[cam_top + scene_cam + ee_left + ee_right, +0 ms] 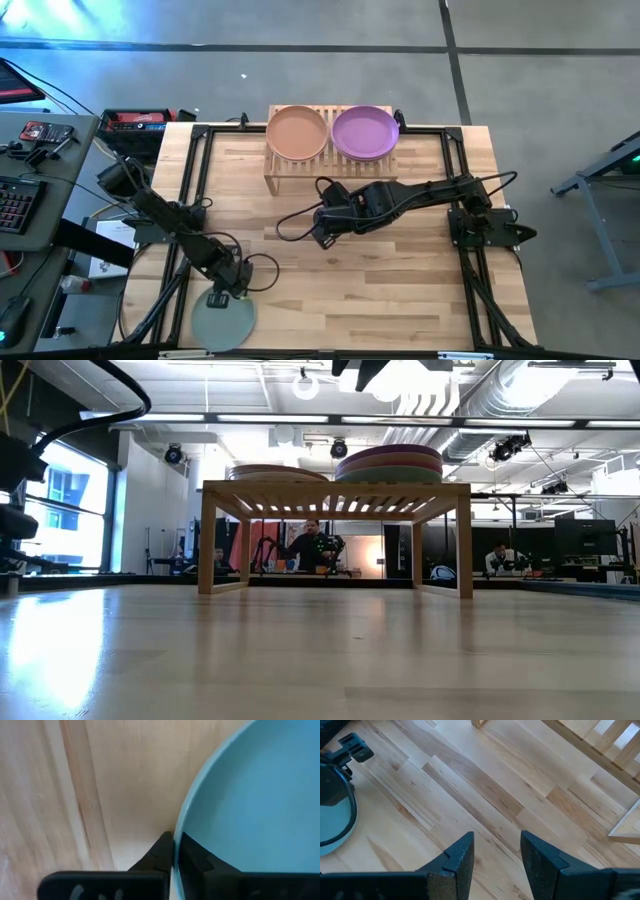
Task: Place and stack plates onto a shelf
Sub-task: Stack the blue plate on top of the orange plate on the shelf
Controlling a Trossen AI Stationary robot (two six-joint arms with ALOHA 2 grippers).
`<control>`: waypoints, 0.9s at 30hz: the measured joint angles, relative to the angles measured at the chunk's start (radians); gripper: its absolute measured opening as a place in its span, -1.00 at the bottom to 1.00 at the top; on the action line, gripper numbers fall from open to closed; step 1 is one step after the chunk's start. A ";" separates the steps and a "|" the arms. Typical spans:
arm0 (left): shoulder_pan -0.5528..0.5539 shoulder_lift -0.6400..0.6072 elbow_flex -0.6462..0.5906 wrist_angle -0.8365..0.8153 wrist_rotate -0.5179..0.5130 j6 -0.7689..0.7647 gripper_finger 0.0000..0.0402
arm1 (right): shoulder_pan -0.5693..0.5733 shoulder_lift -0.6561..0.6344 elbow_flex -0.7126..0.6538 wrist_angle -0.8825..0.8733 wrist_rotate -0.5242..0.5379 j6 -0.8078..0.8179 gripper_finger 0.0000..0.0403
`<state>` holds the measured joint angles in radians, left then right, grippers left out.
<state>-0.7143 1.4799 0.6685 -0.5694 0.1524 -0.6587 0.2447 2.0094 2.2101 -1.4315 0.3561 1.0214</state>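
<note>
Tabletop (400, 260) mostly bare; shelf (300, 172) at far edge carries two stacks — peach plate (297, 131) tops the left, purple plate (365, 131) the right. Mint plate (224, 320) sits at near-left corner, overhanging the edge. My left gripper (228, 288) pinches its far rim, jaws narrow, one finger each side of the lip. To do this well I'd lift level, clear the shelf front, then lower centred on a stack. My right gripper (325, 232) idles mid-table, jaws apart, empty. Lower plates in each stack are hidden — colours hard to tell.
</note>
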 joint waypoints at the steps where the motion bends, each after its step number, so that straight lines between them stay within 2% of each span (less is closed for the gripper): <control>1: 0.000 0.000 0.000 0.000 0.005 0.006 -0.97 | 0.000 0.000 0.000 0.000 0.000 0.000 -0.32; 9: 0.044 -0.032 -0.002 -0.045 0.006 0.016 -0.98 | -0.003 0.000 0.000 0.000 0.000 -0.017 -0.32; 13: 0.104 -0.076 0.024 -0.150 -0.009 0.012 -0.99 | -0.009 0.000 0.000 0.007 0.011 -0.058 -0.32; 19: 0.210 -0.148 0.073 -0.291 -0.036 0.033 -0.99 | -0.027 0.000 0.000 0.054 0.089 -0.197 -0.31; 23: 0.290 -0.194 0.096 -0.362 -0.042 0.031 -0.99 | -0.046 0.000 0.000 0.075 0.093 -0.247 -0.31; 27: 0.366 -0.236 0.140 -0.463 -0.108 -0.004 -0.99 | -0.070 0.000 0.000 0.102 0.064 -0.295 -0.31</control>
<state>-0.3487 1.2438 0.8082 -1.0322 0.0447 -0.6623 0.1742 2.0090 2.2101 -1.3300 0.4197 0.7267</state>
